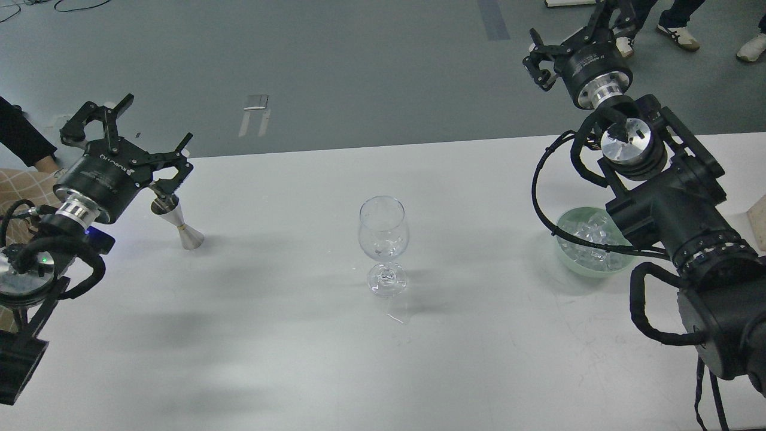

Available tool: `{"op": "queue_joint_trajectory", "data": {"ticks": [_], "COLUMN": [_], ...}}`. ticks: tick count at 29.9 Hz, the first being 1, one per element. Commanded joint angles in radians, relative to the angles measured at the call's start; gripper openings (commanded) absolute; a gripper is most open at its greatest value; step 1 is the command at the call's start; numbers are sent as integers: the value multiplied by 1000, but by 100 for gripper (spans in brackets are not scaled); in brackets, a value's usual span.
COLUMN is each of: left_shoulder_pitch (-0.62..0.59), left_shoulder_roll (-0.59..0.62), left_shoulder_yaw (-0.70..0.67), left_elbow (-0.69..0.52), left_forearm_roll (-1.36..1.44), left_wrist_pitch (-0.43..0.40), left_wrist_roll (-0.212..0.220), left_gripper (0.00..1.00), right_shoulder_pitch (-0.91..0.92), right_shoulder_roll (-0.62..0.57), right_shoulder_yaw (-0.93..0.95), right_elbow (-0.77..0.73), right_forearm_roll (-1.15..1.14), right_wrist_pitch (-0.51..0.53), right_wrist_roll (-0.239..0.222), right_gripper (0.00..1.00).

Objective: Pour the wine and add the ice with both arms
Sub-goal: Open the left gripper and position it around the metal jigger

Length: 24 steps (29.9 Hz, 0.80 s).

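Note:
A clear wine glass (383, 239) stands upright mid-table; I cannot see any wine in it. A steel hourglass jigger (178, 222) stands at the left. My left gripper (143, 134) is open, just up and left of the jigger, its near finger overlapping the jigger's rim in view. Ice cubes (589, 242) lie heaped in a pale green bowl (568, 254) at the right, partly hidden by my right arm. My right gripper (565, 30) is open and empty, high beyond the table's far edge.
The white table (299, 347) ends at a far edge running left to right; grey floor lies beyond. People's feet (679, 36) stand at the top right. A pale board edge (759, 224) shows at the far right.

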Motion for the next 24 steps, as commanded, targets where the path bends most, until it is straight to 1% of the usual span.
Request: {"op": "queue_joint_trajectory", "data": {"ticks": [1,3,4,5,7,9,11,14,20,24], "left_shoulder_pitch": [48,90,90,102,103,105,110,136,209,235], "left_shoulder_roll": [-5,-5,-5,-8,-14,-27,-38,-66,-104,-130], "left_shoulder_yaw": [-12,-52,-52,-72,-81,-102,-124,-150,-171,-197], "left_elbow": [-69,-113,-113,-121,-121,-126,-127,-127,-132,-152], "left_forearm_roll": [-40,-54,-54,-57,-57,-57,-57,-57,-54,-54], "left_wrist_pitch": [83,133,134,156,210,291,318,330,312,310], "left_wrist_roll": [0,0,0,-1,0,0,0,0,0,0], "left_gripper": [93,93,93,93,92,92,92,92,92,91], "right_shoulder_pitch": [-2,-2,-2,-2,-2,-5,-5,-7,-10,-15], "right_shoulder_roll": [0,0,0,0,0,0,0,-2,-2,-2], "right_shoulder_yaw": [0,0,0,0,-2,-2,-2,-3,-5,-5], "right_elbow": [0,0,0,0,0,0,0,0,0,2], "right_forearm_roll": [0,1,1,0,0,0,0,0,0,0], "right_wrist_pitch": [-2,-2,-2,-2,-2,-2,-2,-2,-2,-2], "right_wrist_roll": [0,0,0,0,0,0,0,0,0,0], "right_gripper": [100,100,100,100,100,100,100,100,100,100]}}
